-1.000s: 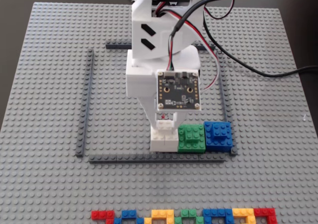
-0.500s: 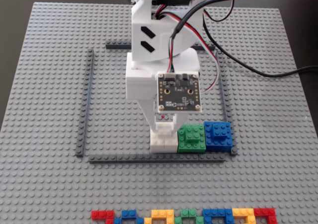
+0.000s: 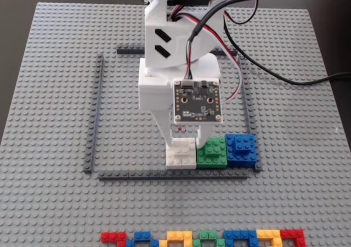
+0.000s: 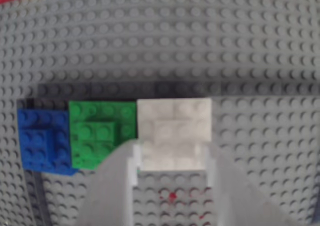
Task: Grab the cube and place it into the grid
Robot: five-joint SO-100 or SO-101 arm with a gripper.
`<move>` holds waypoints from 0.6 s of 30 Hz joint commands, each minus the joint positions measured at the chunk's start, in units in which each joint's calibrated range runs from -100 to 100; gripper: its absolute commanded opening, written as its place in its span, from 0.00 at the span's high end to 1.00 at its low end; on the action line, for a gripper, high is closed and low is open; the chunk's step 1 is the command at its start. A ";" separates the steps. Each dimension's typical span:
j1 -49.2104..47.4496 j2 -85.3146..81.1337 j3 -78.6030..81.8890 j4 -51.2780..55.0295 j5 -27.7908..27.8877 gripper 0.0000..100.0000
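Note:
The white cube [image 3: 181,155] stands on the baseplate inside the grid [image 3: 94,115], against its front strip, touching the green block [image 3: 214,153] in the fixed view. In the wrist view the cube [image 4: 175,121] lies left of nothing and right of the green block [image 4: 100,131], just below the dark strip [image 4: 125,89]. My gripper [image 3: 182,145] is above the cube. In the wrist view the gripper [image 4: 172,153] has one finger over each side of the cube's near half, but it is not holding it.
A blue block [image 3: 241,148] sits beside the green one in the grid's front right corner, and shows in the wrist view [image 4: 42,141]. A multicoloured brick row [image 3: 203,239] runs along the baseplate's front edge. A black cable [image 3: 290,80] trails off right.

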 commanded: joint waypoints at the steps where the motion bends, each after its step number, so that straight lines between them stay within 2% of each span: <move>1: 0.45 -0.98 -3.02 -0.76 -0.44 0.86; 18: 0.53 -2.95 -4.02 -0.71 -0.83 0.85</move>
